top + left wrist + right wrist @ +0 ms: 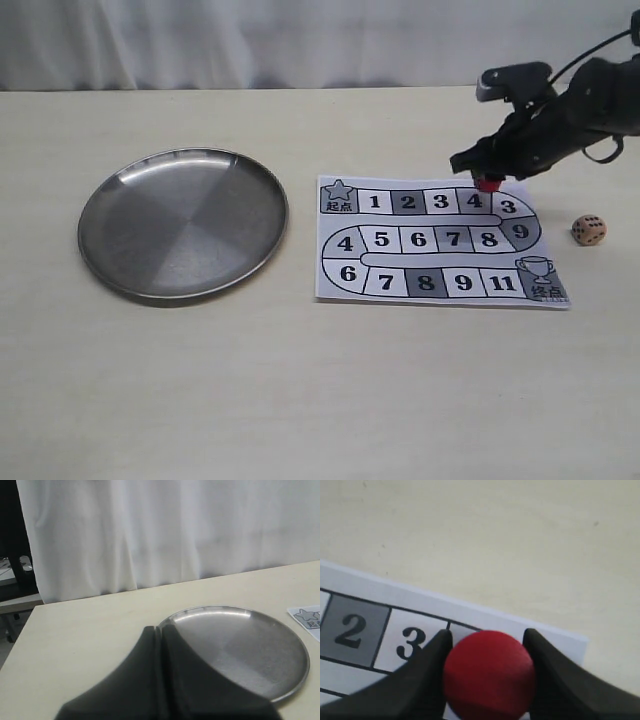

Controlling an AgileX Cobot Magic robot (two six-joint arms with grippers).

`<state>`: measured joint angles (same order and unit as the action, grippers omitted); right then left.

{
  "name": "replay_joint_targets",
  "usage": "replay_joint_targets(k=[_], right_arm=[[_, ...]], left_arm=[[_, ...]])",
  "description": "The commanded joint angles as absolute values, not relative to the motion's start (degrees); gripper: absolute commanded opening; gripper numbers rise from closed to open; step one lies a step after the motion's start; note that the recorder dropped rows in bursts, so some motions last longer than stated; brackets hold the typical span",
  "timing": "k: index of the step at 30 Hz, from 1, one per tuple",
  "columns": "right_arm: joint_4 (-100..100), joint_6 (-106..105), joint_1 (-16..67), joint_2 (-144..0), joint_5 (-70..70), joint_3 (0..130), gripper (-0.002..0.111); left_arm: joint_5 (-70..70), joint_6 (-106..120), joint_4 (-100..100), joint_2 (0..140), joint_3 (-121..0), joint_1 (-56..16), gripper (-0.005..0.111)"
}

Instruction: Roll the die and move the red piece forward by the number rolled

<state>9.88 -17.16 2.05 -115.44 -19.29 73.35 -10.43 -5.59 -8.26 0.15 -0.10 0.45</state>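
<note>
Above top row of board (440,240), at square 4 by its far edge: one red piece (489,184), pinched on both sides by right claw (489,180). Wrist view shows the fingers (427,665) touching the piece (489,675), spread only to its width. One die (589,230) sits on table (320,400), just off board's right edge, apart from the paper. One steel plate (183,225) left of board with a narrow gap between. Wide bare table in front of both. Left claw (159,635) pressed together, gripping nothing, raised well above table height.
</note>
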Motion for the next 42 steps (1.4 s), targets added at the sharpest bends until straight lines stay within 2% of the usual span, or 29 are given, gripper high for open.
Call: replay_joint_targets(k=[1,10,27,42], right_arm=[[9.5,-17.1,1.8,-107.5,-19.3,73.2,0.004],[8.0,-16.8,0.2,-100.7,-19.7,73.2,0.004],[7.9,-15.8,-1.5,-119.0,-14.2,69.1,0.004],[7.9,-15.8,-1.5,-114.4,-15.3,69.1,0.004]], left_arm=[[-9.9,-5.6,-8.3,0.0,0.0,0.0,0.0],[-9.9,-5.6,-8.3,0.0,0.0,0.0,0.0],[-9.9,-5.6,-8.3,0.0,0.0,0.0,0.0],[-9.9,-5.6,-8.3,0.0,0.0,0.0,0.0]])
